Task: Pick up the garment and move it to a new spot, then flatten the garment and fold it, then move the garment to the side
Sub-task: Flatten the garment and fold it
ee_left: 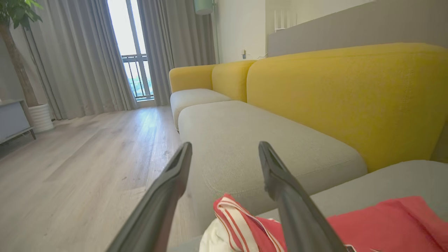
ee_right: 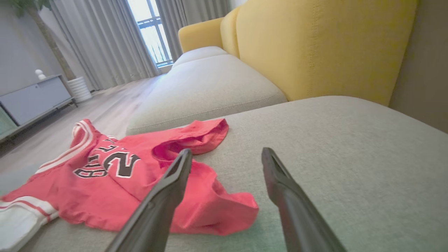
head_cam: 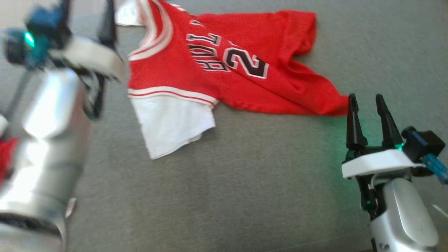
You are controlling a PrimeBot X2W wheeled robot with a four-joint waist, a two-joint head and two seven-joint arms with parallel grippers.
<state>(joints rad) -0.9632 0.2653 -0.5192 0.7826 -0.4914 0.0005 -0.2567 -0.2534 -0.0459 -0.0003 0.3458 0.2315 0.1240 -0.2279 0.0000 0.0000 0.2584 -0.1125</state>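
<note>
Garment [head_cam: 287, 84] lies crumpled on the grey sofa cushion [head_cam: 245, 192].

Living room: sofa, floor, window side.
We see a grey sofa seat [ee_left: 245, 140] with yellow backrests [ee_left: 343, 101] behind it, pale wood floor [ee_left: 87, 154] alongside, grey curtains [ee_left: 80, 59] flanking a bright balcony window [ee_left: 131, 52], a tree [ee_left: 17, 66] in a white ribbed planter [ee_left: 40, 117], and a low grey cabinet [ee_right: 35, 99] just beside it.
</note>
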